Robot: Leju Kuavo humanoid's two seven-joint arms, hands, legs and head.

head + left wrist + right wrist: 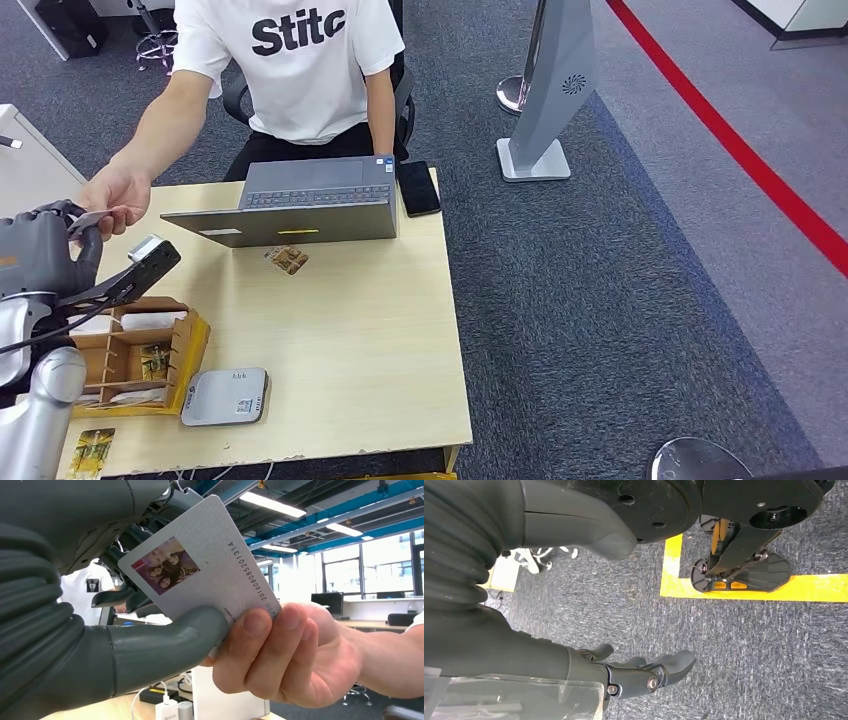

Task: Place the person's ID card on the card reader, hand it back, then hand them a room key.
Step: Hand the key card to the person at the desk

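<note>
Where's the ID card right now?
At the table's far left in the head view, the ID card is pinched by the left hand and also held by the person's hand.

Left hand (45, 250) at table's far left edge, person's hand (115, 198) touching just beyond. Card box (140, 358) below hand, laptop (290, 205) to right; bare tabletop (370, 330) between.

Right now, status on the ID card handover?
Left hand pinching ID card; person's hand gripping the same card. Right hand hanging, holding nothing. Card reader unobstructed.
</note>
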